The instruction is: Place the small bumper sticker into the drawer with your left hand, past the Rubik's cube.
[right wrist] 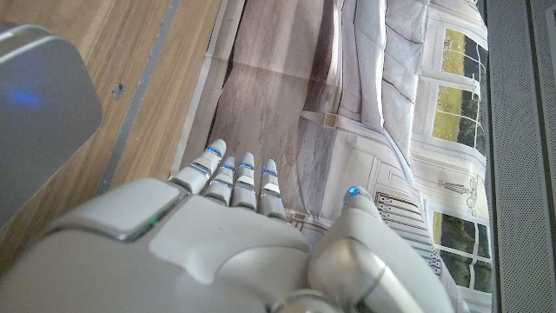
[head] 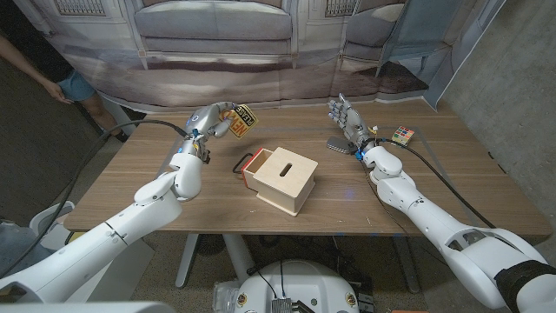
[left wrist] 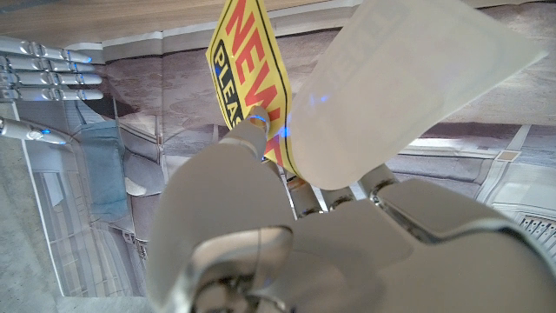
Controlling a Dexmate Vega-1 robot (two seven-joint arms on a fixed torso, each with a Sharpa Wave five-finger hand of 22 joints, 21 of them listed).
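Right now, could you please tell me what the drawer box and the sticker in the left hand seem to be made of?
The drawer box looks like pale unfinished wood, perhaps plywood: matte, light grain, with a dark slot on top. Its drawer, pulled slightly open, has a red rim, possibly painted or plastic. The sticker, pinched by the left hand, looks like thin glossy printed sheet, yellow with red and black lettering; paper or vinyl, I cannot tell.

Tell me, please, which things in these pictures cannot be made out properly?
- Sticker: in the left wrist view the left hand covers its lower part and the picture edge cuts its top, so the wording is incomplete; in the head view it is small, but "NEW" and "PLEASE" can be read.
- Drawer: head view, only a red-edged sliver sticks out of the wooden box; its inside is hidden.
- Cube: head view, too small to make out every tile clearly.
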